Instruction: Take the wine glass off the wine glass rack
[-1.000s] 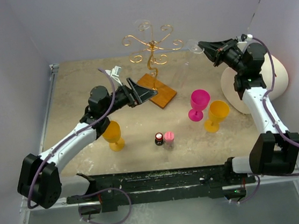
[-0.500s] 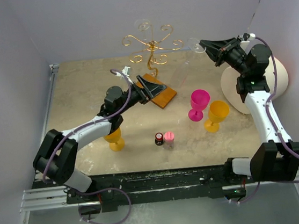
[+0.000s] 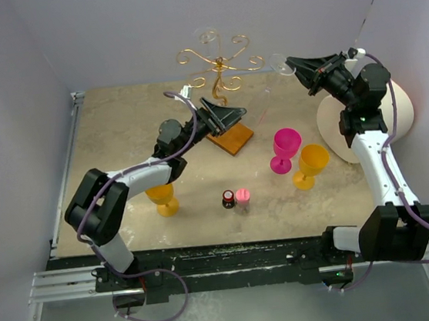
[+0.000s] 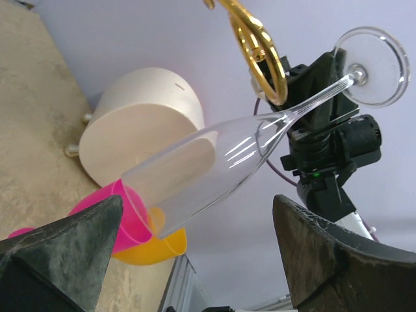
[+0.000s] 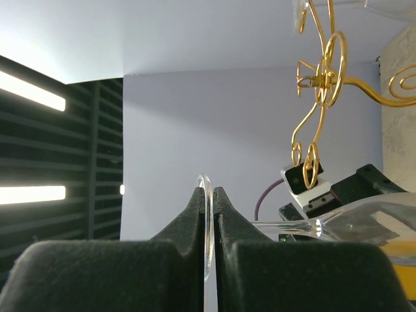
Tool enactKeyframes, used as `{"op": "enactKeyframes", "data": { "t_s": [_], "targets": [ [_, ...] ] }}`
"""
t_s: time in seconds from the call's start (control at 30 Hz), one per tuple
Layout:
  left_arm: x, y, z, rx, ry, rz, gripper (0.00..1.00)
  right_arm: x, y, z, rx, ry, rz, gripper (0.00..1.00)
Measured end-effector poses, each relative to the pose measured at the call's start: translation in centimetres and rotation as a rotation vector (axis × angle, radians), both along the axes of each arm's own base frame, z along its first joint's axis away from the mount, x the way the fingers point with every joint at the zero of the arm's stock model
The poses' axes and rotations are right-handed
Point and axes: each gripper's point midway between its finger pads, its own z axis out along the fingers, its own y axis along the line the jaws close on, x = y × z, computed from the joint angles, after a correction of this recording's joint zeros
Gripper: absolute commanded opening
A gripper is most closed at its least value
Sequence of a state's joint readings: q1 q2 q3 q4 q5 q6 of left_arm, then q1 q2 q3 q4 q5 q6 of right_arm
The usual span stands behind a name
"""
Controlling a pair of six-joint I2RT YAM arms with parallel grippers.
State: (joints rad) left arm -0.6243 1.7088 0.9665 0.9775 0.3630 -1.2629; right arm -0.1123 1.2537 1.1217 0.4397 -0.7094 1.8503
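Lift-off step: right gripper [image 3: 294, 66] is clamped on the foot of the glass [image 4: 214, 162], which hangs tilted just right of the rack [image 3: 217, 59] at the far edge, while left gripper [image 3: 229, 114] is wide open and empty; next, probably pull the glass clear.

The wine glass [image 4: 214, 161] is clear, glossy glass. The rack [image 3: 219, 66] is thin, shiny gold metal wire on a smooth brown wooden base [image 3: 235, 139]. The tabletop [image 3: 118, 133] looks matt, mottled beige. The pink goblet [image 3: 285, 148] looks like glossy plastic.

wine glass [image 4: 214, 166]: clear, tilted, foot high; wine glass rack [image 3: 220, 74]: gold wire, upright, wooden base
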Motion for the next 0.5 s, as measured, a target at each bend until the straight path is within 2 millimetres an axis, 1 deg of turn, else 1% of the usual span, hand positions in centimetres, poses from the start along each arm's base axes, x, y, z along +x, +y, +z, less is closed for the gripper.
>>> {"op": "enactKeyframes", "data": {
  "t_s": [0.07,0.13,0.3,0.5],
  "targets": [
    [0.13,-0.28,0.68,-0.028,-0.013,-0.011,1.0,-0.04,0.03,0.02,0.002,0.002,0.002,0.0],
    [0.14,-0.42,0.89,-0.046,-0.015,-0.02,0.99,-0.04,0.03,0.04,0.005,0.003,0.003,0.0],
    [-0.16,-0.77,0.72,-0.065,0.007,-0.045,0.99,-0.13,0.12,0.07,0.008,0.005,0.01,0.0],
    [-0.46,-1.04,0.64,-0.067,0.022,-0.055,1.0,-0.44,0.15,0.57,0.011,-0.008,0.011,0.0]
  ]
}}
